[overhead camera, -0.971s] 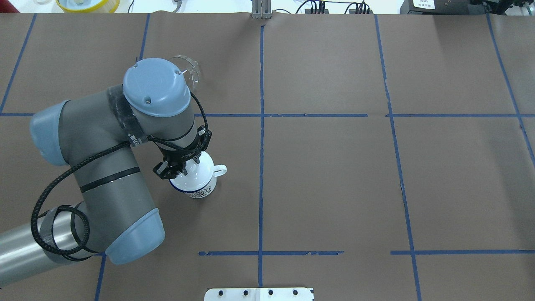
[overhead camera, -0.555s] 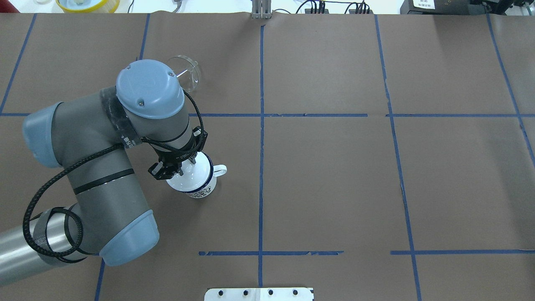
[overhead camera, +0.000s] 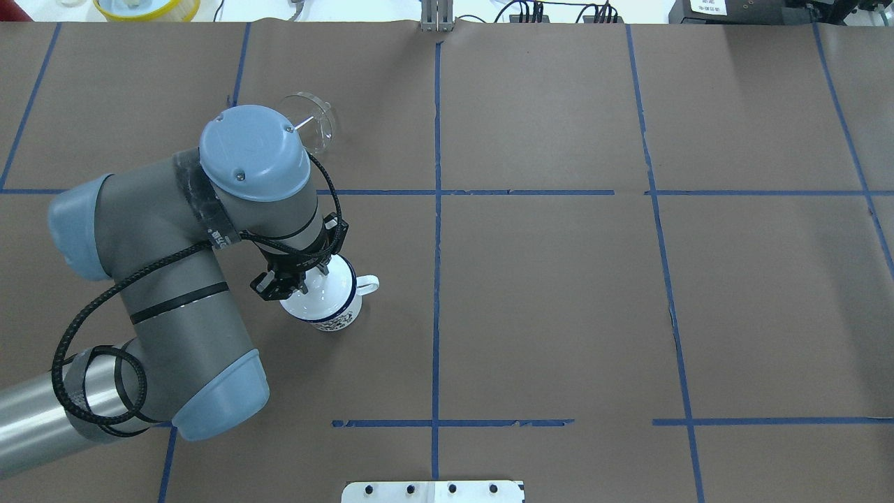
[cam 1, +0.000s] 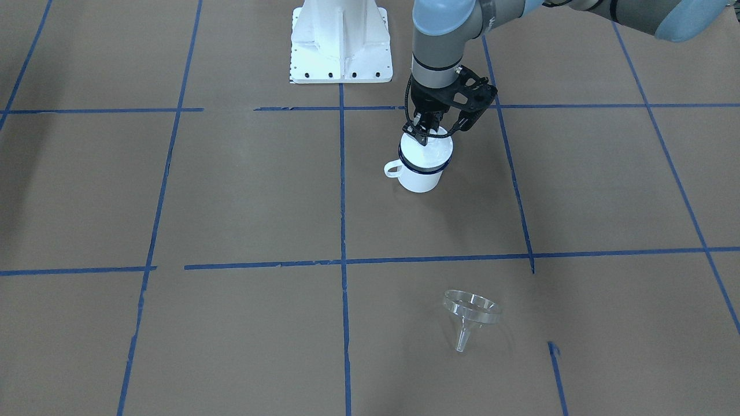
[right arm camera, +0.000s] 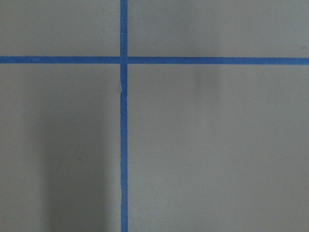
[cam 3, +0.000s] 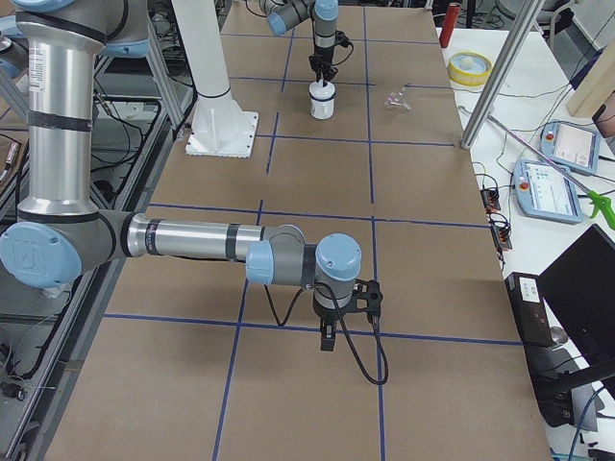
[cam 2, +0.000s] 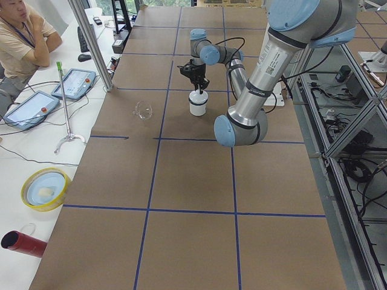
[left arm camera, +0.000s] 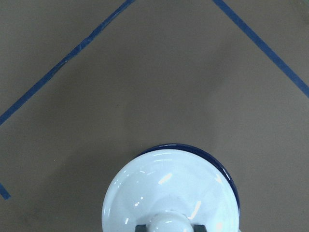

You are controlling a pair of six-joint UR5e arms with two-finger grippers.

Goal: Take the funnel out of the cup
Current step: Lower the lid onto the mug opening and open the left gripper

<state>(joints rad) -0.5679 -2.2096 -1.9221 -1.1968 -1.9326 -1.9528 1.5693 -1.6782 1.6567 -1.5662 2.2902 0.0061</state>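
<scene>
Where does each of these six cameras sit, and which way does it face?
Front-facing: across the table, facing the robot; base, left gripper on the lid.
Overhead: behind the robot, looking down; left arm over the cup.
Exterior left: table's end; left arm near.
Exterior right: opposite end; right arm near, right gripper above the table.
Left wrist: straight down on the lid; fingertips flank its knob.
Right wrist: straight down at table; no body.
Shared: front-facing and overhead both show the funnel lying apart from the cup.
</scene>
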